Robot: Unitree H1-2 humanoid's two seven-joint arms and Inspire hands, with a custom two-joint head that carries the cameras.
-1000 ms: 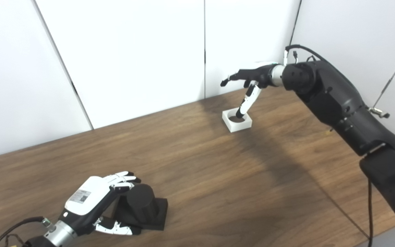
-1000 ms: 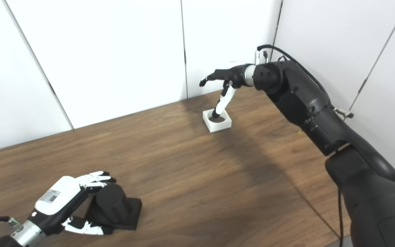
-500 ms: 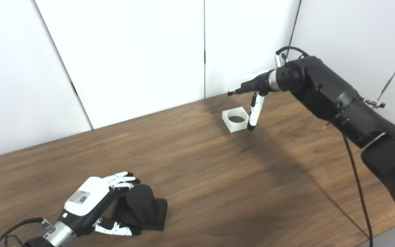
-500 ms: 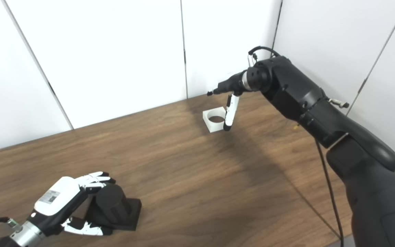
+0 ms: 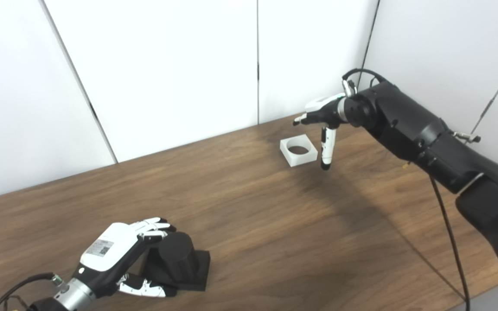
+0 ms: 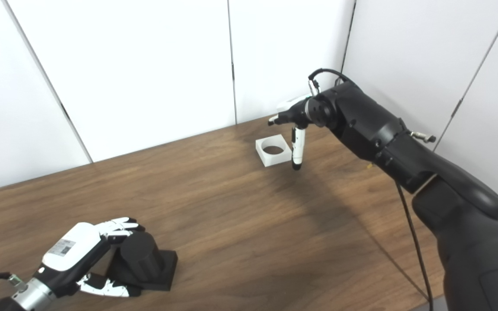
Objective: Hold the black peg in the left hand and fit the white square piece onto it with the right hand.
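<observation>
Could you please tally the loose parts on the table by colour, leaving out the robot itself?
Black: 1, the black peg on its square base, with the left hand around it.
White: 1, the white square piece, flat on the table beside the right hand.
Total: 2

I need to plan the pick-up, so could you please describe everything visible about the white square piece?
The white square piece is a low block, seemingly plastic, with a round hole straight through showing wood beneath. It lies flat, slightly rotated, on the brown wooden table near the far wall. Nothing holds it; the right hand hangs just beside it.
</observation>
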